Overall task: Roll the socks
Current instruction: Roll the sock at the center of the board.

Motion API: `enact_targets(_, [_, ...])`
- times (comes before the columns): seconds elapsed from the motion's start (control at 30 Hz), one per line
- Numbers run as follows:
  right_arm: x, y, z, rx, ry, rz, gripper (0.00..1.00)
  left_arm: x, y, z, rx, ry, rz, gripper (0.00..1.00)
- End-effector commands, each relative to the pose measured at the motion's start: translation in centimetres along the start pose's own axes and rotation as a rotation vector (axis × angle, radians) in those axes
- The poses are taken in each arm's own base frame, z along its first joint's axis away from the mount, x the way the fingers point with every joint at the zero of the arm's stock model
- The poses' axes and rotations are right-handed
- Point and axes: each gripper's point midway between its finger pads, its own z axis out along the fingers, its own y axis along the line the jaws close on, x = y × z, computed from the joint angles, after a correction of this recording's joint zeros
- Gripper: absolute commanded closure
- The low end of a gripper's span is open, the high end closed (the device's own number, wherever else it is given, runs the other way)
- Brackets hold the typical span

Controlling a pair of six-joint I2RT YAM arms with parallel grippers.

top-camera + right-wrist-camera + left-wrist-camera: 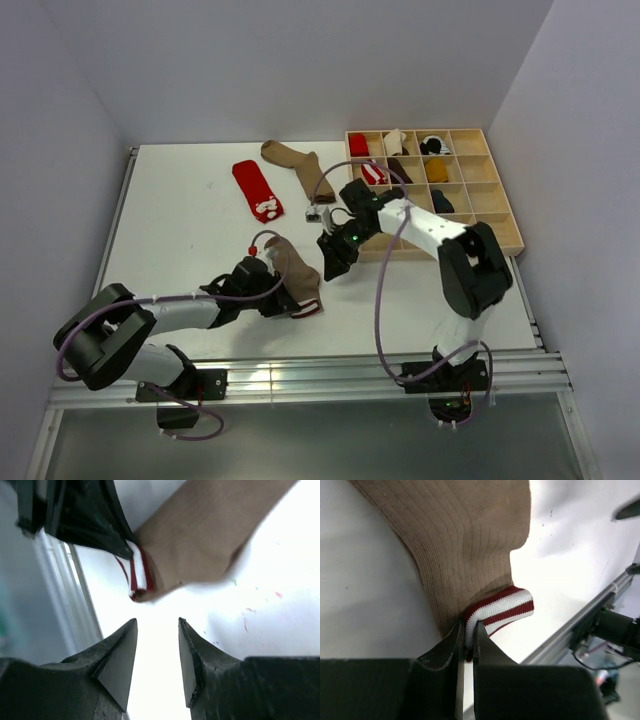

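Closest in, my left end effector (pixel 468 630) pinches the maroon-white striped cuff (pixel 505 607) of the tan ribbed knit sock (pixel 465 540), which lies on the white bench (pixel 360 580). My right end effector (pixel 157 622) is open and empty, just beside the cuff. Sock looks light and limp; I'd grip the thick cuff hem.

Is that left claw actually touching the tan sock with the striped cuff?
Touching. The left wrist view shows the left claw pinched shut on the striped cuff of the tan sock, with fabric squeezed between its jaws.
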Motion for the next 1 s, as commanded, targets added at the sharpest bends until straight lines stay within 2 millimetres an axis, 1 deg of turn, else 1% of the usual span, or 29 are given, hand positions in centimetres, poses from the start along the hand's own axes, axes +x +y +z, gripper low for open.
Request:
enact_targets(0.0, [-2.2, -0.3, -1.9, 0.158, -0.120, -0.193, 0.54, 1.5, -0.4, -0.8, -0.003, 0.171, -0.099, 1.00])
enact_targets(0.03, [-2.5, -1.2, -2.3, 0.234, -0.128, -0.267, 0.53, 0.6, -0.8, -0.8, -0.001, 0.169, -0.126, 1.00])
enact_targets(0.07, [-0.7, -1.2, -1.8, 0.257, -0.098, -0.290, 0.53, 0.9, -0.6, -1.0, -0.014, 0.202, -0.149, 1.00])
enact_targets(0.1, [-1.0, -0.5, -2.6, 0.303, -0.121, -0.367, 0.52, 1.4, -0.6, -1.0, -0.013, 0.251, -0.171, 1.00])
enact_targets(0.13, [-0.6, -0.3, -2.1, 0.373, -0.084, -0.458, 0.51, 0.9, -0.9, -1.0, -0.006, 0.265, -0.191, 1.00])
enact_targets(0.17, [0.8, -0.2, -0.9, 0.393, -0.072, -0.510, 0.51, 1.0, -1.0, -0.9, 0.000, 0.285, -0.206, 1.00])
enact_targets(0.2, [0.6, 0.9, -1.2, 0.425, -0.090, -0.586, 0.50, 2.1, -0.5, -1.0, -0.017, 0.350, -0.253, 1.00])
enact_targets(0.23, [0.9, 1.6, -0.8, 0.438, -0.088, -0.647, 0.49, 2.1, -0.3, -1.0, -0.020, 0.363, -0.276, 1.00])
enact_targets(0.27, [1.7, 2.4, 0.6, 0.454, -0.073, -0.714, 0.48, 2.3, -0.3, -0.9, -0.018, 0.377, -0.290, 1.00])
enact_targets(0.3, [1.5, 3.4, 0.6, 0.460, -0.092, -0.762, 0.48, 2.8, 0.2, -0.7, -0.032, 0.402, -0.310, 1.00])
enact_targets(0.33, [1.4, 3.9, 1.0, 0.461, -0.099, -0.811, 0.46, 2.8, 0.2, -0.6, -0.030, 0.413, -0.323, 1.00])
enact_targets(0.37, [1.9, 4.6, 1.6, 0.457, -0.085, -0.843, 0.46, 3.1, 0.5, -0.5, -0.036, 0.428, -0.337, 1.00])
enact_targets(0.43, [1.8, 4.9, 2.0, 0.461, -0.078, -0.886, 0.46, 3.1, 0.3, -0.4, -0.024, 0.442, -0.362, 1.00])
enact_targets(0.47, [2.2, 5.3, 2.7, 0.454, -0.064, -0.912, 0.46, 3.3, 0.5, -0.3, -0.032, 0.452, -0.374, 1.00])
enact_targets(0.5, [2.2, 5.5, 2.9, 0.454, -0.060, -0.939, 0.46, 2.9, 0.2, -0.1, -0.013, 0.445, -0.375, 1.00])
enact_targets(0.57, [2.4, 5.7, 3.6, 0.459, -0.055, -0.976, 0.46, 3.0, 0.1, 0.0, -0.010, 0.460, -0.390, 1.00])
enact_targets(0.7, [2.8, 6.9, 5.3, 0.440, -0.033, -1.055, 0.47, 2.8, -0.1, 0.0, -0.005, 0.465, -0.395, 1.00])
enact_targets(0.8, [3.4, 7.3, 6.0, 0.410, -0.002, -1.064, 0.47, 2.4, -0.2, 0.1, -0.002, 0.455, -0.386, 1.00])
enact_targets(0.83, [3.7, 7.8, 6.4, 0.397, 0.006, -1.079, 0.48, 2.5, 0.1, -0.2, -0.021, 0.465, -0.400, 1.00])
enact_targets(0.93, [4.6, 8.2, 7.1, 0.364, 0.051, -1.087, 0.48, 2.4, 0.2, -0.2, -0.023, 0.468, -0.401, 1.00])
enact_targets(0.97, [4.5, 8.1, 7.4, 0.364, 0.058, -1.086, 0.48, 2.4, 0.3, -0.2, -0.027, 0.468, -0.397, 1.00])
